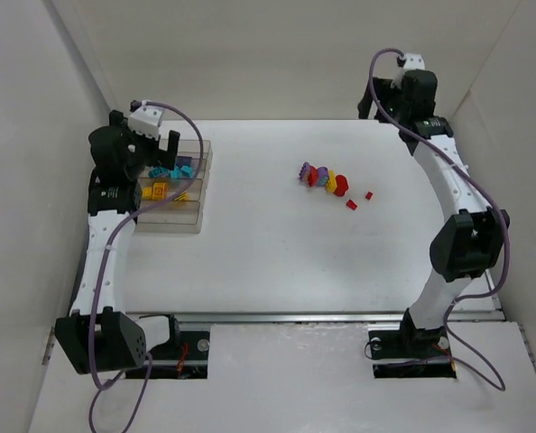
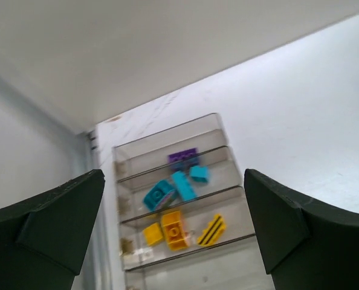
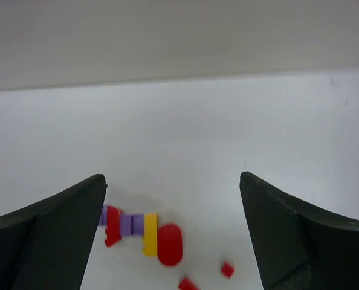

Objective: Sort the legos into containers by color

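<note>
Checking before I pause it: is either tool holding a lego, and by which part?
Nothing is held: the left tool and the right tool both stand open, empty.

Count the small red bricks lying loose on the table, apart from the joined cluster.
2. One red brick lies right of the cluster; the second red brick lies slightly nearer the arms. None looks hidden.

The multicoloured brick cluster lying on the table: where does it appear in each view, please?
Top external: the cluster is right of centre, in the far half.
Left wrist: not in it; this view shows the tray.
Right wrist: the cluster is low, left of centre.
Shared landmark: the loose red bricks beside it, in top external and right wrist.
</note>
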